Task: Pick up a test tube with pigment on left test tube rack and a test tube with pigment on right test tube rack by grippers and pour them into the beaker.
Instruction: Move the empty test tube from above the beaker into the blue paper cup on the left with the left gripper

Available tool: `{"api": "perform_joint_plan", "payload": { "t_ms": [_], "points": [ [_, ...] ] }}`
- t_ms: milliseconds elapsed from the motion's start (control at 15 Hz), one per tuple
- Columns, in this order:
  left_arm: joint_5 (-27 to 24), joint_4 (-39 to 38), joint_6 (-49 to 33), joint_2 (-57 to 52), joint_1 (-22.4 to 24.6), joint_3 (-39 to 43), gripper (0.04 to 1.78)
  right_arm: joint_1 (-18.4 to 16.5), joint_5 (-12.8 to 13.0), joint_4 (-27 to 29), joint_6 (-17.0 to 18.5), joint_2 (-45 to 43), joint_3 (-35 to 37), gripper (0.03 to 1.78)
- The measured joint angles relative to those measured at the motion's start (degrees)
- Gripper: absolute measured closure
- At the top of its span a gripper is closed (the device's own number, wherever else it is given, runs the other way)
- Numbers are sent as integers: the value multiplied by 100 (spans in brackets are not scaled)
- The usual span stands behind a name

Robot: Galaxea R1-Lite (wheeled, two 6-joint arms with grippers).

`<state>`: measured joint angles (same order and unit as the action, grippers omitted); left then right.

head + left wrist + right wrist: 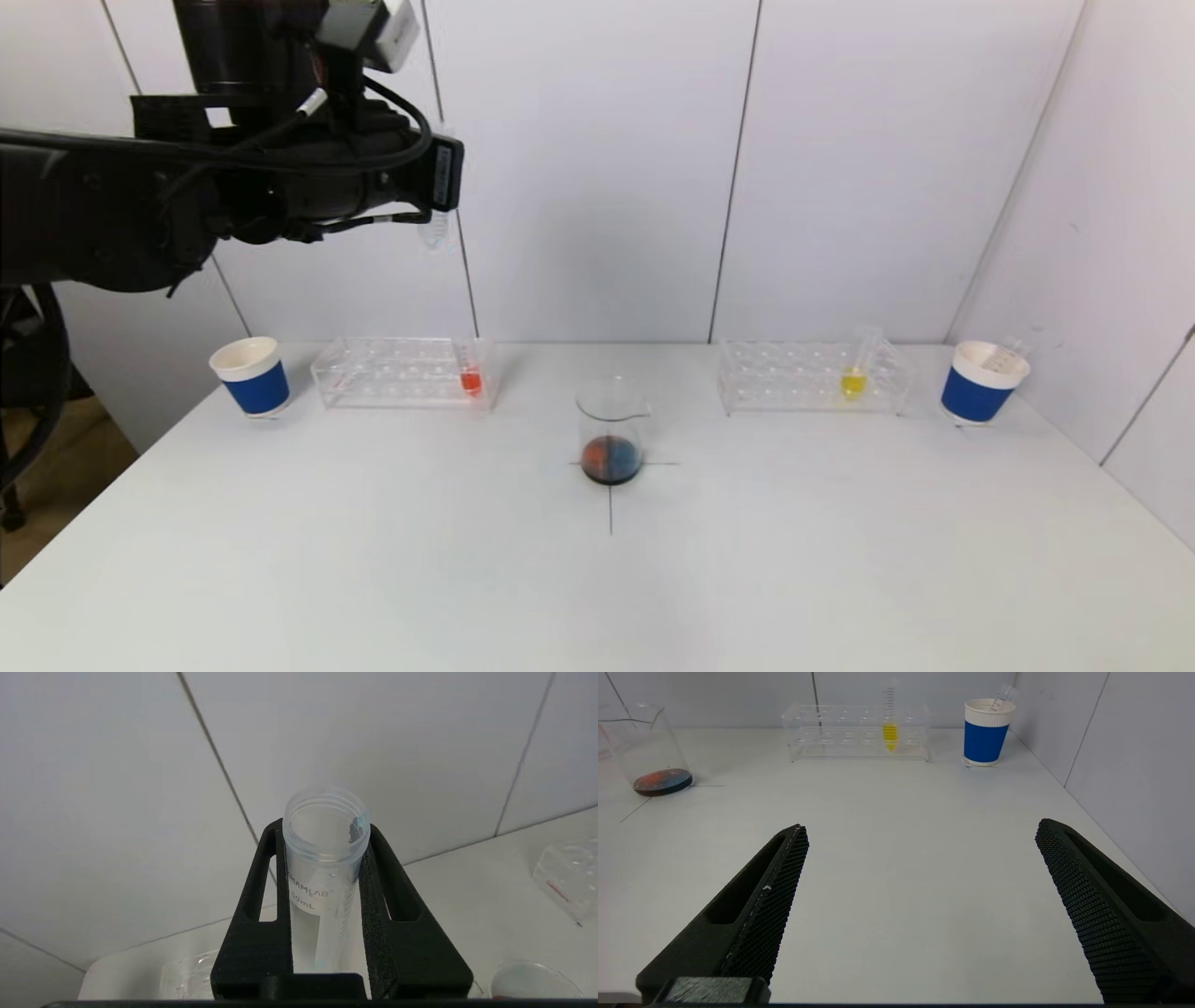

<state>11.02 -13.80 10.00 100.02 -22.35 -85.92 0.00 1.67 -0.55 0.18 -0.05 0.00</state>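
My left gripper (pixel 439 219) is high above the table's left side, shut on a clear, empty-looking 50 mL test tube (pixel 324 868) whose tip shows in the head view (pixel 435 229). The glass beaker (pixel 611 434) stands at the table's centre with dark red and blue pigment in its bottom; it also shows in the right wrist view (pixel 647 751). The left rack (pixel 401 373) holds a tube with red pigment (pixel 470 378). The right rack (pixel 812 378) holds a tube with yellow pigment (pixel 854 378), also in the right wrist view (pixel 890 732). My right gripper (pixel 920 877) is open and empty, low over the table's right part.
A blue and white paper cup (pixel 252 376) stands left of the left rack. A second cup (pixel 980 381) stands right of the right rack with a clear tube leaning in it. White wall panels close the back and right side.
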Motion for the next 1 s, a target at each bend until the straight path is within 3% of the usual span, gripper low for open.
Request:
{"api": "perform_joint_plan", "payload": {
  "t_ms": [1000],
  "points": [
    [-196,-12,-716,232,3094,74,138,0,-2,-5,0,0,0,4]
  ]
}}
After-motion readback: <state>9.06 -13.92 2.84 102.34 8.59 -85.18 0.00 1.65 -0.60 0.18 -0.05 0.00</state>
